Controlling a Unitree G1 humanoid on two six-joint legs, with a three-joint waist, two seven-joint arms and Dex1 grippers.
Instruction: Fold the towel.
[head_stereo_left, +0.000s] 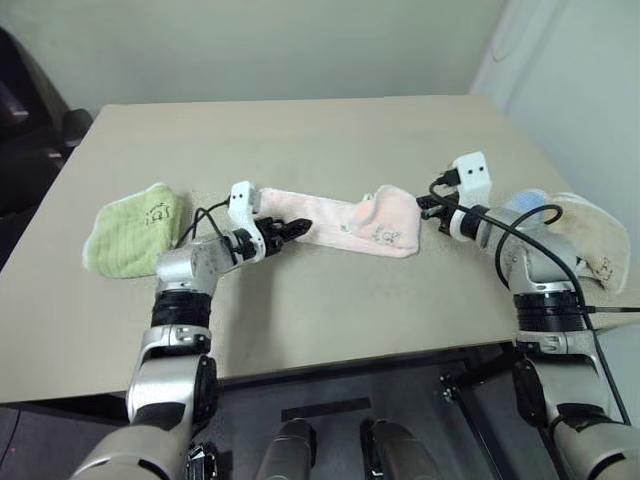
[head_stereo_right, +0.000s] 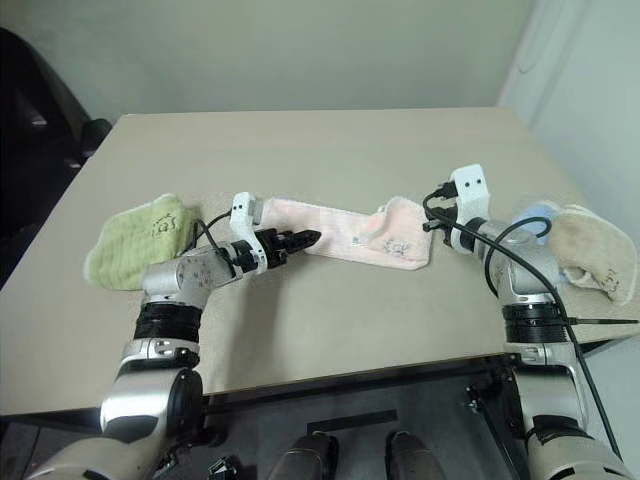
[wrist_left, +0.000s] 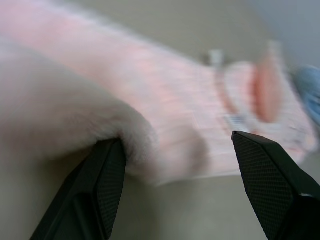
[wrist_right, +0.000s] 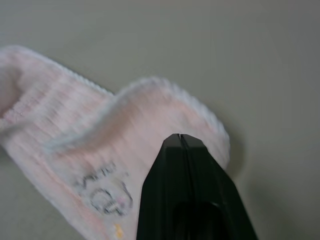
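Nearest on the beige surface (head_stereo_left: 330, 300), the left gripper (head_stereo_left: 290, 230) points toward the towel's left end with its fingers (wrist_left: 95, 185) spread wide; one finger touches a bunched fold of pink cloth, but nothing is clamped between them. The right gripper (head_stereo_left: 428, 205) sits just at the towel's right end, its fingers (wrist_right: 182, 190) pressed together with no cloth caught in them. The pale pink towel (head_stereo_left: 340, 222) lies stretched between the two grippers, its right end doubled over and showing a small printed mark. Beyond the left arm lies a folded green towel (head_stereo_left: 130, 232); by the right arm, a beige towel (head_stereo_left: 595, 240).
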